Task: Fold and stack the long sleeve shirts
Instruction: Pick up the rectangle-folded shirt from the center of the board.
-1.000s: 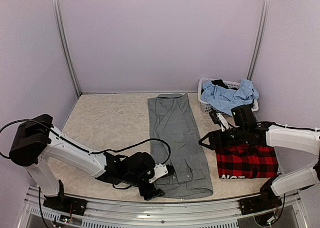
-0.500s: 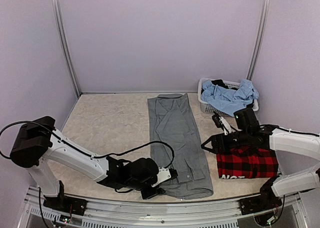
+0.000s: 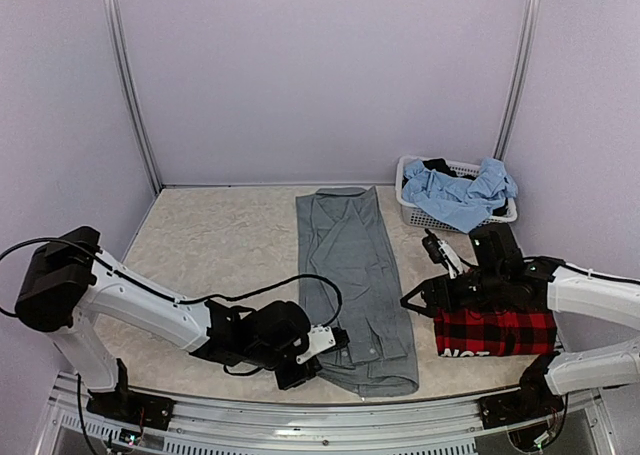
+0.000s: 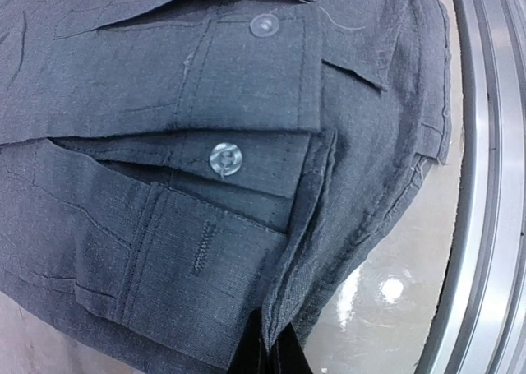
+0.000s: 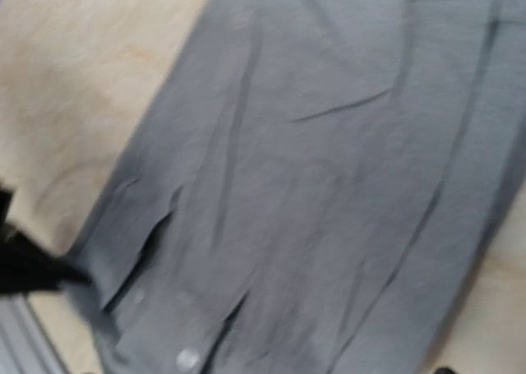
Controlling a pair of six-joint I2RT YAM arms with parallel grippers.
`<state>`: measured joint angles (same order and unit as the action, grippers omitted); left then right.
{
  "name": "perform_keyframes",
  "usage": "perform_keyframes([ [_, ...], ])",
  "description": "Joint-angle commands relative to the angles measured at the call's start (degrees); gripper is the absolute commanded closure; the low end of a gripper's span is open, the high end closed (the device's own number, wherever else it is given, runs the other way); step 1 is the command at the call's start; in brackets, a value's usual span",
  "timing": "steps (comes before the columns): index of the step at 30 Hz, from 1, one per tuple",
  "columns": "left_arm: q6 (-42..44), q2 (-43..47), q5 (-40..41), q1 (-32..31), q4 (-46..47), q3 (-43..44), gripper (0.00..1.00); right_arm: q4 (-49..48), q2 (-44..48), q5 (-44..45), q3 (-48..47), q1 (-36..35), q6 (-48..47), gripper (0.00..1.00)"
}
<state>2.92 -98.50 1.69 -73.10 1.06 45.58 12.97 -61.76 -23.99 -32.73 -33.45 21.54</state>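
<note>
The grey long sleeve shirt (image 3: 350, 255) lies folded in a long strip down the middle of the table, collar at the far end. My left gripper (image 3: 330, 347) is shut on its near left edge. In the left wrist view its dark fingertips (image 4: 275, 353) pinch a fold of grey shirt fabric (image 4: 205, 103) beside a buttoned cuff. The red-and-black plaid shirt (image 3: 495, 330) lies folded at the right, white lettering on its near edge. My right gripper (image 3: 412, 297) hovers open between the two shirts. The right wrist view is blurred and shows the grey shirt (image 5: 329, 185), some of the table and a dark fingertip at the left edge.
A white basket (image 3: 411, 213) at the back right holds a light blue garment (image 3: 455, 195). The metal rail (image 3: 300, 415) runs along the table's near edge, close to the left gripper; it shows as the rail (image 4: 485, 185) in the left wrist view. Purple walls enclose three sides.
My left gripper has gone from open to shut on the grey shirt's near left edge, and the hem has shifted slightly. My right arm has moved a little nearer, toward the grey shirt.
</note>
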Motion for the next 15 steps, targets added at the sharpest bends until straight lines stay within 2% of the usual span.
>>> perform_keyframes([
  [1,-1.07,3.69,-10.53,4.87,-3.54,0.86,1.00,-2.74,5.38,-0.07,2.40,-3.47,1.20,0.15],
  [6,-2.56,5.79,-17.87,7.97,-3.43,2.29,1.00,-2.92,10.16,4.48,4.16,-10.34,1.50,0.16],
  [10,-4.36,6.42,-18.91,9.58,-5.99,3.19,1.00,-3.56,12.84,11.03,6.65,-17.27,3.38,0.16],
  [15,-5.27,6.15,-19.24,10.08,-7.22,3.11,1.00,-3.38,10.35,20.27,8.24,-25.44,4.66,0.16],
])
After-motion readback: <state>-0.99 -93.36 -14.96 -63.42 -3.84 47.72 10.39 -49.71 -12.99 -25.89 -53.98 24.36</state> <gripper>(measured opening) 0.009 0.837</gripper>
